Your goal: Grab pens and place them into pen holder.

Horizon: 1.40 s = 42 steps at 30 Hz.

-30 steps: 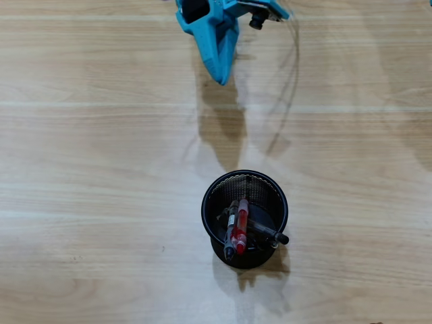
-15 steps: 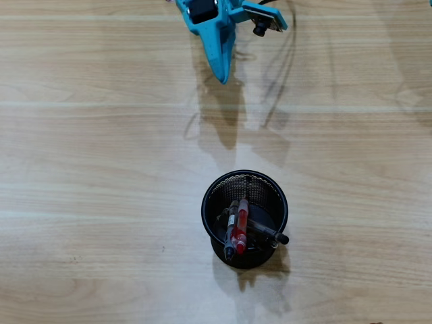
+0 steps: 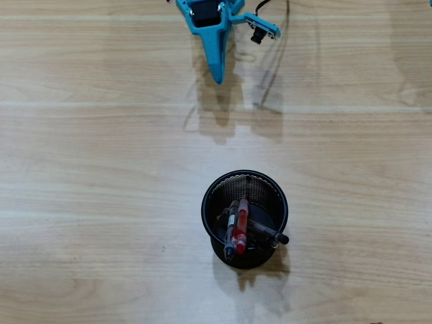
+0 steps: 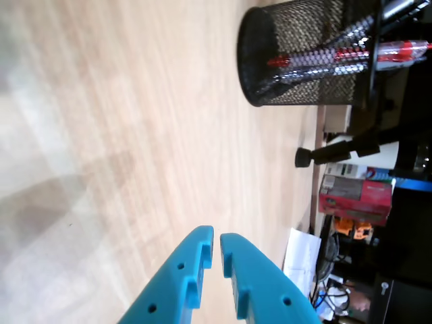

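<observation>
The pens (image 3: 237, 229) stand leaning together inside the pen holder (image 3: 270, 190), a black mesh cup resting on the wooden bench (image 3: 94, 202) in the lower middle of the overhead view; a red pen (image 3: 241, 225) lies among the black ones, and one black tip pokes past the rim toward the right. Well apart from the cup, at the top edge of that view, the blue gripper (image 3: 217, 79) hangs over bare wood. In the wrist view its two fingers (image 4: 185, 270) sit nearly together with only a thin gap, holding nothing.
</observation>
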Motion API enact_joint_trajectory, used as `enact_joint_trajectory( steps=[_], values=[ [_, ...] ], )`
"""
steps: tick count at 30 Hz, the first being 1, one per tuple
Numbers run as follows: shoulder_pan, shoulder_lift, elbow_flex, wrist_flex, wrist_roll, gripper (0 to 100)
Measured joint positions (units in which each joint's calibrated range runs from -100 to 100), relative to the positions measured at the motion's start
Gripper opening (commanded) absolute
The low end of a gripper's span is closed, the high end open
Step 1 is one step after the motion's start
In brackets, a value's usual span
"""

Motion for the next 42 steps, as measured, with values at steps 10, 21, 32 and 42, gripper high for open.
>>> enact_joint_trajectory(
  steps=[10, 21, 32, 42],
  values=[
    [1.80, -7.04, 0.09, 16.70, 3.17, 2],
    [1.98, -7.29, -1.07, 23.44, 5.56, 2],
    [2.35, -7.29, -1.33, 25.09, 6.34, 2],
    [2.26, -7.29, -1.33, 24.22, 6.34, 2]
  ],
)
